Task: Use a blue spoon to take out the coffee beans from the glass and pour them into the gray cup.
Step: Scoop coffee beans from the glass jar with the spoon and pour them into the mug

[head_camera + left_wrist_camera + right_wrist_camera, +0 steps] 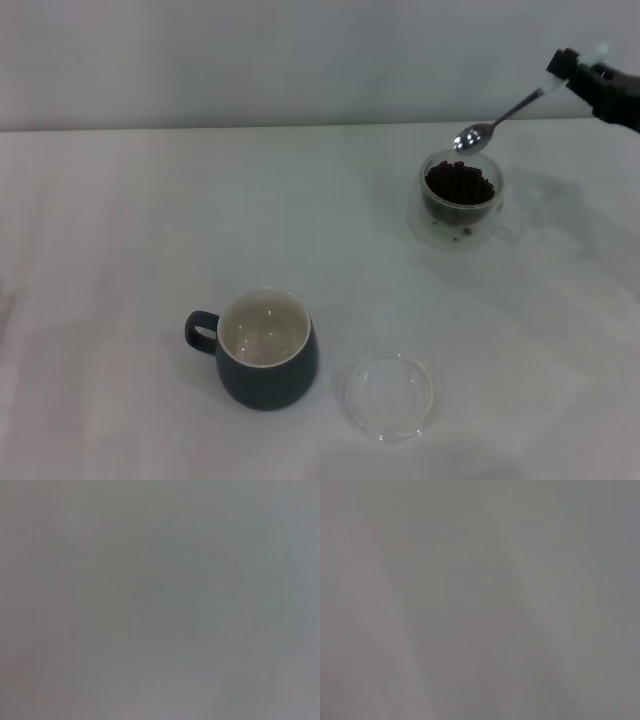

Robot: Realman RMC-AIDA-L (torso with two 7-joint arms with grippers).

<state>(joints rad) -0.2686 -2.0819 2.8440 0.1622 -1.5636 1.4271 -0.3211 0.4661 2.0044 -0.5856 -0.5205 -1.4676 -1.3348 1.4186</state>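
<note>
In the head view, the glass (459, 200) stands at the right rear of the table, filled with dark coffee beans (459, 184). My right gripper (572, 68) enters from the upper right, shut on the pale handle of the blue spoon (495, 123). The spoon slants down to the left, and its shiny bowl hovers just above the glass's far rim; I see no beans in it. The gray cup (264, 349) stands at front centre, its handle to the left, its cream inside empty. The left gripper is out of view. Both wrist views show only plain grey.
A flat shallow clear round dish (388, 395) lies right of the gray cup near the table's front edge. The white table (120, 230) ends at a grey wall behind.
</note>
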